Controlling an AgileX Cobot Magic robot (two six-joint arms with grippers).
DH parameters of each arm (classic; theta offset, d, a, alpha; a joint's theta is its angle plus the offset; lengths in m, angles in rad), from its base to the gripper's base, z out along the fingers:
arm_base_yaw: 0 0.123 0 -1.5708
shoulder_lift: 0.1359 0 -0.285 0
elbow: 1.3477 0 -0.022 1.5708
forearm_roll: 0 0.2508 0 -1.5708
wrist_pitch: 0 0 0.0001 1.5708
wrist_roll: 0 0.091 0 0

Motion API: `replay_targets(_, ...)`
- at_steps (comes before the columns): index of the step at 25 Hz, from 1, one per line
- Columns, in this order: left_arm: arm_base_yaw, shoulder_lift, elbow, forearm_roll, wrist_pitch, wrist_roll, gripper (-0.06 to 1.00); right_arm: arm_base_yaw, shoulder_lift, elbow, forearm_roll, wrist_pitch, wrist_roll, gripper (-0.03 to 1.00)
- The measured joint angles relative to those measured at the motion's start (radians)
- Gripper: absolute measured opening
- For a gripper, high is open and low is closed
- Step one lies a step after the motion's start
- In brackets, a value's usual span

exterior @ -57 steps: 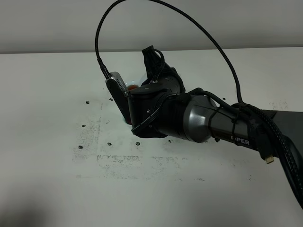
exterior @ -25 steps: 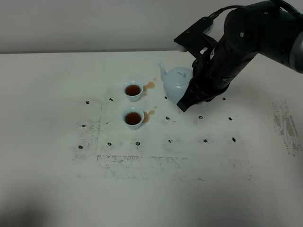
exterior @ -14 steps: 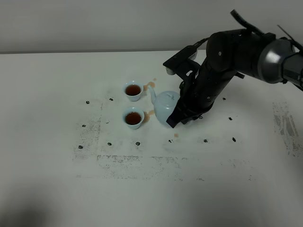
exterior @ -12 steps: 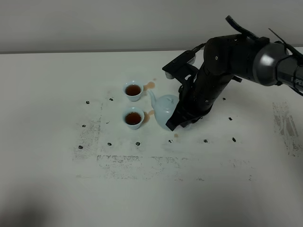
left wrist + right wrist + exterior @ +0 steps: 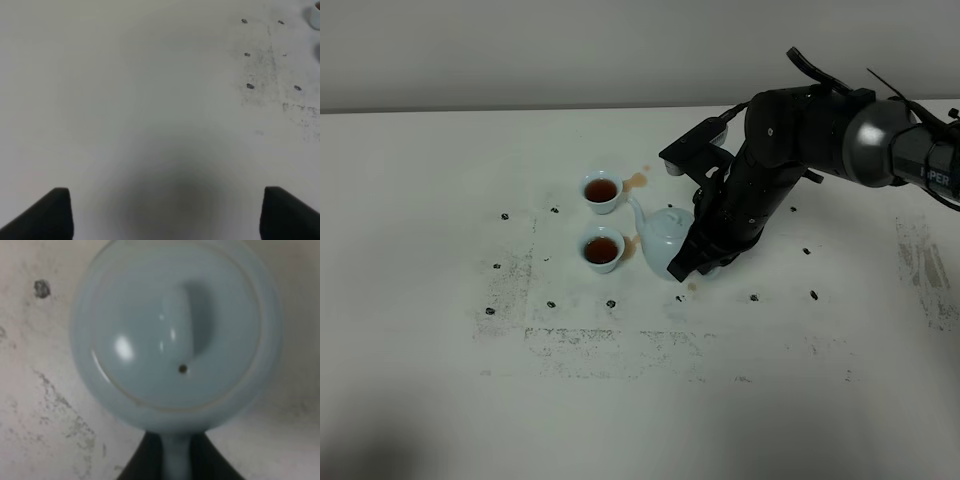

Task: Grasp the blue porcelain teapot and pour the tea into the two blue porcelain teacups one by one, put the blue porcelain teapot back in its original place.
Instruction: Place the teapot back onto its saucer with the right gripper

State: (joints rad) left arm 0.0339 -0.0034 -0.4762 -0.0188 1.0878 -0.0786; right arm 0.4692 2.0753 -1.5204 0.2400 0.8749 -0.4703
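two little teacups (image 5: 602, 220) sit full of tea beside the teapot (image 5: 663, 240), so we keep the right claw (image 5: 692, 262) clamped on its handle (image 5: 176, 465), carry it level and slow, and set it down gently.

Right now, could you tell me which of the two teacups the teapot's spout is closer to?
The nearer teacup, lower in the high view; the teapot spout sits beside it, while the far teacup stands farther off.

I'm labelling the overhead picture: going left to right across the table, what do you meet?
The two teacups, far and near, level with each other → teapot → right gripper holding the teapot's handle.
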Motion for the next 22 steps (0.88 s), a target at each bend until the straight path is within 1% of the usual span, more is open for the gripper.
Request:
replay_targets(4,0.000,0.000,0.000,0.000,0.000,0.000,0.72,-0.007,-0.054,0.000,-0.001,-0.006,0.006,0.05)
replay_targets(9,0.000,0.000,0.000,0.000,0.000,0.000,0.72,-0.013,-0.061,0.000,-0.003,-0.078,0.007,0.05)
replay_targets(12,0.000,0.000,0.000,0.000,0.000,0.000,0.72,-0.015,-0.049,0.000,-0.006,-0.102,0.007,0.05)
replay_targets(22,0.000,0.000,0.000,0.000,0.000,0.000,0.72,-0.015,-0.004,0.000,-0.031,-0.103,0.007,0.05)
